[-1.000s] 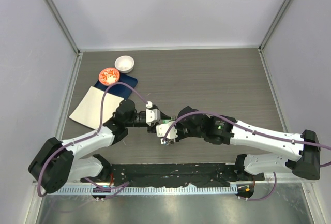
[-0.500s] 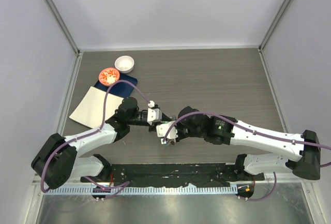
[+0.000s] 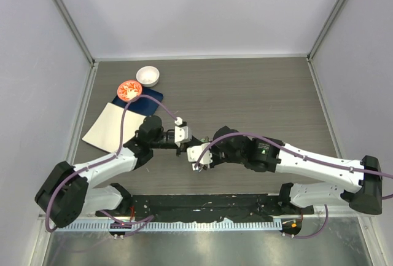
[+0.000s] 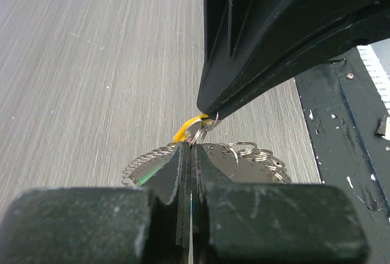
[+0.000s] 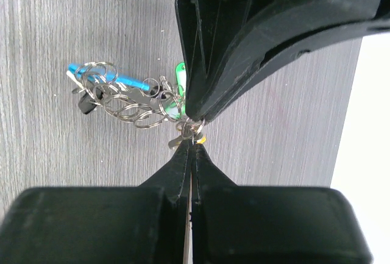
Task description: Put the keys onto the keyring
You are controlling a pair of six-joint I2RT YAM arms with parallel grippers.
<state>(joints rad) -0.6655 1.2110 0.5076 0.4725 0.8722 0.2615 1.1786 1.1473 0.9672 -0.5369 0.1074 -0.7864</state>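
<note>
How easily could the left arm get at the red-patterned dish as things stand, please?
Probably yes: only a flat blue mat lies between the left gripper and the dish, though it is shut and busy at the keyring.

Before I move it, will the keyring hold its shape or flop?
Probably floppy: the keyring looks like many loose linked loops held up in the air, so it should drape and swing from one pinch point. Likely light, given thin wire. A push would likely bunch it, not slide it whole.
</note>
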